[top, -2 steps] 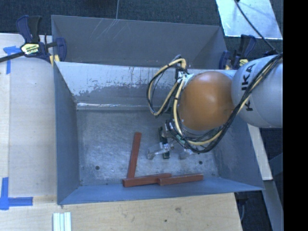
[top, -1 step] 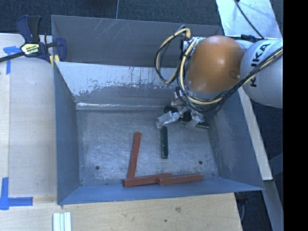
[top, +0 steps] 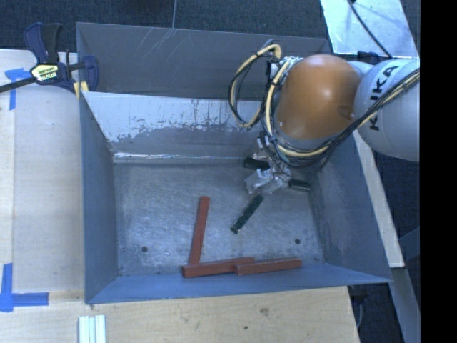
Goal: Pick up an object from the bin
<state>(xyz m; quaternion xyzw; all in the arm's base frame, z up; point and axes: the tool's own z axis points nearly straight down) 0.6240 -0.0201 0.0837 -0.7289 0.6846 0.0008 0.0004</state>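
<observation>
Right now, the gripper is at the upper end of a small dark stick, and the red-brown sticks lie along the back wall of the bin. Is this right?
Not quite. In the camera view the red-brown sticks lie by the front wall, not the back, one slanting toward the middle. The gripper is indeed at the upper end of the small dark stick.

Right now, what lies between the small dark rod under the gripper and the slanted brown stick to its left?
Nothing. In the camera view, only bare grey bin floor separates the dark rod from the brown stick.
</observation>
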